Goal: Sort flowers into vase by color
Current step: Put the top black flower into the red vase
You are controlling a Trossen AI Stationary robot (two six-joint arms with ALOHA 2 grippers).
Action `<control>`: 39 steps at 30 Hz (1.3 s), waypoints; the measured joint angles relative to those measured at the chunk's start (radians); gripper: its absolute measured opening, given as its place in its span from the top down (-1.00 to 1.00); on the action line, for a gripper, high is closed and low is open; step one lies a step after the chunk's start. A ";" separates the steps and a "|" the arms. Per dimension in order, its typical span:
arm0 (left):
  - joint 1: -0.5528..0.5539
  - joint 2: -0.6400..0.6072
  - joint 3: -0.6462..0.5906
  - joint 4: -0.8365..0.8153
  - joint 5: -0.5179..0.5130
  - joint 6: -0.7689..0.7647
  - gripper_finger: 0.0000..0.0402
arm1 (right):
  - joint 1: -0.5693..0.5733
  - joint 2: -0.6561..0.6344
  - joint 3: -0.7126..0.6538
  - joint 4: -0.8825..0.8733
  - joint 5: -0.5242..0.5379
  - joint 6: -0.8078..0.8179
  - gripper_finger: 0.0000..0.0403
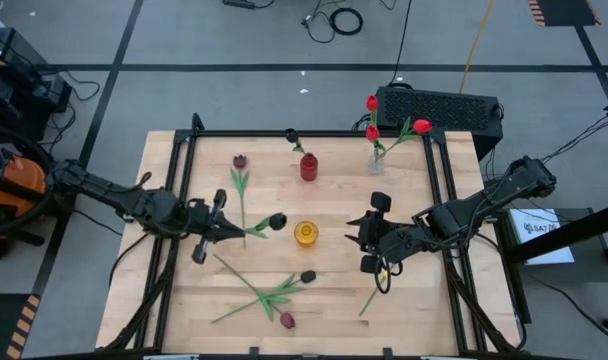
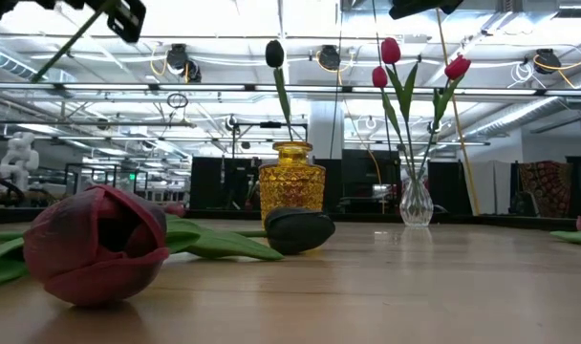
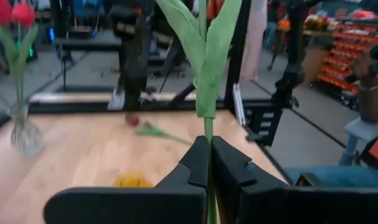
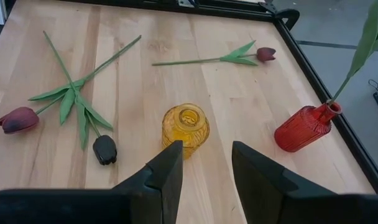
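Landmark: yellow vase point(image 1: 305, 234), mid-table, nothing in it.

Hidden or cut off: in the left wrist view the held flower's head is out of frame; only stem and leaves show above the fingers. From above, that near-black tulip point(image 1: 275, 221) hangs just left of the yellow vase. In the low view the clear vase's own stems are hard to separate from a yellow cable behind.

Left gripper point(image 1: 227, 230): left of the yellow vase, fingers pinched tight on the tulip's green stem.
Right gripper point(image 4: 206, 163): right of the yellow vase, fingers spread with nothing between them, pointing at the vase.

Around: red vase point(image 1: 309, 166) behind the yellow vase, one dark tulip point(image 1: 292, 135) in it. Clear vase point(image 1: 377, 163) back-right of it, three bright red tulips point(image 1: 421, 127).

Loose on the table: four. Maroon tulip point(image 1: 240, 161) back-left of the yellow vase; near-black one point(image 1: 308, 276) and dark red one point(image 1: 287, 320) in front, stems crossed; another front-right, its stem showing from under the right gripper.
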 joint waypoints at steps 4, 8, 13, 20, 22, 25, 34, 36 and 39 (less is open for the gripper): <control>-0.001 0.001 0.000 0.059 -0.003 0.033 0.96 | 0.000 0.000 0.000 0.031 0.001 -0.005 0.35; -0.001 0.021 0.000 0.116 -0.027 0.061 0.96 | 0.000 0.000 0.000 0.084 0.005 -0.025 0.35; -0.001 0.072 0.000 0.221 -0.028 0.102 0.96 | -0.001 0.000 -0.013 0.140 0.055 -0.041 0.35; 0.000 0.166 0.001 0.421 -0.046 0.154 0.96 | -0.026 0.001 -0.118 0.443 0.052 -0.150 0.35; 0.000 0.197 0.001 0.464 -0.062 0.173 0.96 | -0.038 0.002 -0.145 0.536 0.050 -0.169 0.35; 0.000 0.255 0.001 0.547 -0.077 0.190 0.96 | -0.047 0.001 -0.166 0.654 0.049 -0.176 0.35; 0.002 0.498 0.142 0.650 -0.084 0.195 0.96 | -0.057 0.000 -0.191 0.761 0.044 -0.140 0.35; 0.002 0.558 0.191 0.648 -0.087 0.214 0.96 | -0.057 0.000 -0.191 0.755 0.020 -0.149 0.35; 0.001 0.635 0.261 0.651 -0.106 0.233 0.96 | -0.051 -0.003 -0.191 0.741 0.019 -0.191 0.35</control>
